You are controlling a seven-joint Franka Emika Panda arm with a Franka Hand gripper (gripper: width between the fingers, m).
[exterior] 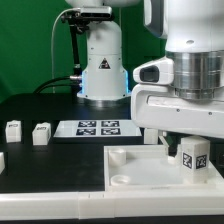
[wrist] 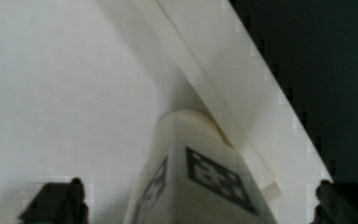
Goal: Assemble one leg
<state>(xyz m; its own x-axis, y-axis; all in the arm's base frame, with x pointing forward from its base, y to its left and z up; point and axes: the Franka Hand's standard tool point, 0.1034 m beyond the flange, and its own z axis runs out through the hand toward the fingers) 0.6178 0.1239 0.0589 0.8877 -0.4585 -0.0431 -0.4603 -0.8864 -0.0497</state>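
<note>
A leg (exterior: 193, 157), a small white block with a black-and-white tag, stands upright on the large flat white panel (exterior: 130, 170) near the exterior view's right. My gripper (exterior: 188, 148) hangs right over it. In the wrist view the leg (wrist: 202, 170) sits midway between my two dark fingertips (wrist: 55, 202), with a clear gap on each side. The gripper (wrist: 201, 206) is open and does not touch the leg. The panel (wrist: 69, 100) fills most of the wrist view.
Two more legs (exterior: 14, 129) (exterior: 41, 133) lie on the black table at the exterior view's left. The marker board (exterior: 97, 127) lies in front of the robot base (exterior: 103, 65). A round socket (exterior: 122, 180) shows at the panel's near corner.
</note>
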